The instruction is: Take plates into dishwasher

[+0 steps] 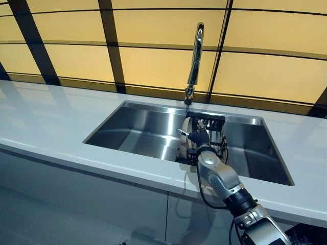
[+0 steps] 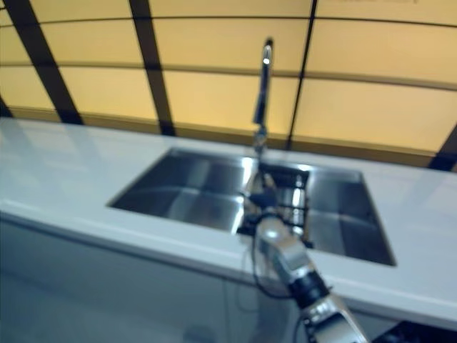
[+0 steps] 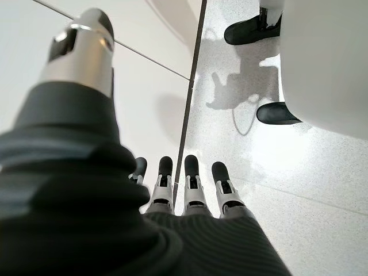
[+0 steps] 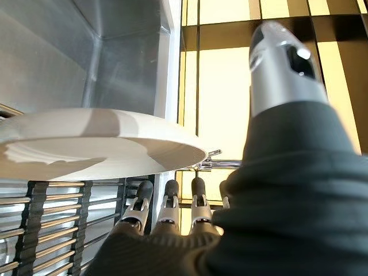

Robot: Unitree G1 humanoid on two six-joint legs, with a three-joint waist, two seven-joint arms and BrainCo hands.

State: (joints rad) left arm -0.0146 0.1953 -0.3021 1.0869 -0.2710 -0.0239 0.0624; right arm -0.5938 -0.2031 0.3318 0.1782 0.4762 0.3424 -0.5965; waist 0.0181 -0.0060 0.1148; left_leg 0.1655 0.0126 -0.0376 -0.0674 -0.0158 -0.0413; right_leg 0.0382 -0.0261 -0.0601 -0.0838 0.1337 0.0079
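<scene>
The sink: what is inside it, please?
Inside the sink stands a dark wire rack holding a white plate upright. The right hand reaches to the plate and covers part of it.

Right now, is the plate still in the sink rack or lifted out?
In the rack: the plate stands on edge in the dark rack inside the sink; the right hand is open at it.

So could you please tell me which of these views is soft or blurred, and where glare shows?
Right eye view: blurred throughout, the chrome tap smeared. Left eye view: sharp, with glare on the stainless steel sink floor. Right wrist view: the white round plate is sharp, and the right hand is in shadow. Left wrist view: the left hand hangs above a brightly lit floor.
</scene>
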